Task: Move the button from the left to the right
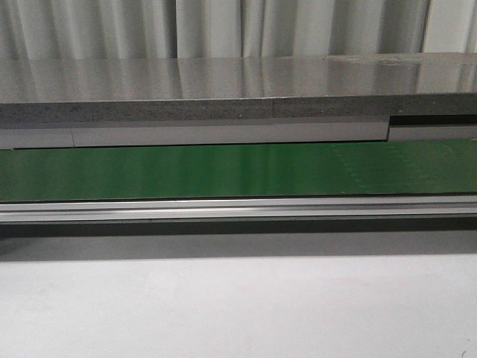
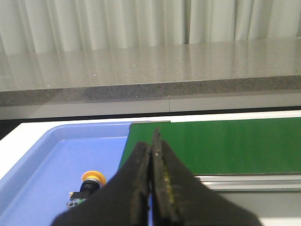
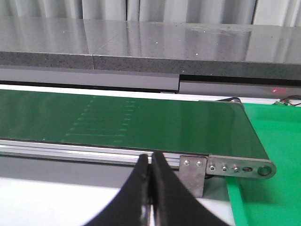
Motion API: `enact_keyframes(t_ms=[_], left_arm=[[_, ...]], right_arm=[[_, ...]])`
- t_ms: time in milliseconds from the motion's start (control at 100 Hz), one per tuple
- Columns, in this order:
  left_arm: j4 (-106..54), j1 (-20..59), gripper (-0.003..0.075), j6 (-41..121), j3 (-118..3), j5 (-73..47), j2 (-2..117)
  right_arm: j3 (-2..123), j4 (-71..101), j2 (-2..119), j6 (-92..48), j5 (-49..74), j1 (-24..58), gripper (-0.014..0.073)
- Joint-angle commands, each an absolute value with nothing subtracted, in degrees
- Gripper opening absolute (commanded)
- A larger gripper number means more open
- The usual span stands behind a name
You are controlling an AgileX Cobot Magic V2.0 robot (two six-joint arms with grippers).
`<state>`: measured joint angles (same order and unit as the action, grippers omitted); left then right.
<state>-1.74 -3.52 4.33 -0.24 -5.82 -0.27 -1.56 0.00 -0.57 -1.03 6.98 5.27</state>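
The button [image 2: 89, 181], a yellow mushroom cap on a black body with small light marks, lies in a blue tray [image 2: 51, 155] in the left wrist view, partly hidden behind my left gripper's fingers. My left gripper [image 2: 153, 141] is shut and empty, held above the tray's edge where it meets the green conveyor belt [image 2: 216, 146]. My right gripper [image 3: 150, 162] is shut and empty, in front of the belt's aluminium rail [image 3: 70, 150]. Neither gripper nor the button shows in the front view.
The green belt [image 1: 238, 170] runs across the front view behind an aluminium rail [image 1: 238, 209], with a grey stone counter [image 1: 238, 89] behind it. A green tray [image 3: 273, 141] sits past the belt's end roller [image 3: 265, 169] in the right wrist view. White tabletop [image 1: 238, 306] lies in front.
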Motion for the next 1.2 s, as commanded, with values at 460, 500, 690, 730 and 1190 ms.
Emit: enact_keyframes(t_ms=[460,500,690,730,1190], left_arm=[[-2.75,-3.64,-0.0020,3.91,2.91,-0.44,-2.07],[-3.70,-3.64,-0.0020,3.91,2.67,-0.44,-2.07],[-9.16,-3.64,-0.0020,3.91,0.80,-0.46,-0.55],[-10.04,-3.64,-0.0020,3.91,-0.14,-0.64,0.36],[-8.15,-4.55,-0.0020,3.91,-24.46,-15.49,25.48]], right_arm=[[-0.73,0.00,-1.70,-1.04,2.06,5.25,-0.0067],[-0.73,0.00,-1.70,-1.04,2.06,5.25,-0.0067],[-0.73,0.00,-1.70,-1.04,2.06,5.25,-0.0067],[-0.73,0.00,-1.70,-1.04,2.06,5.25,-0.0067],[-0.73,0.00,-1.70,-1.04,2.06,5.25,-0.0067]])
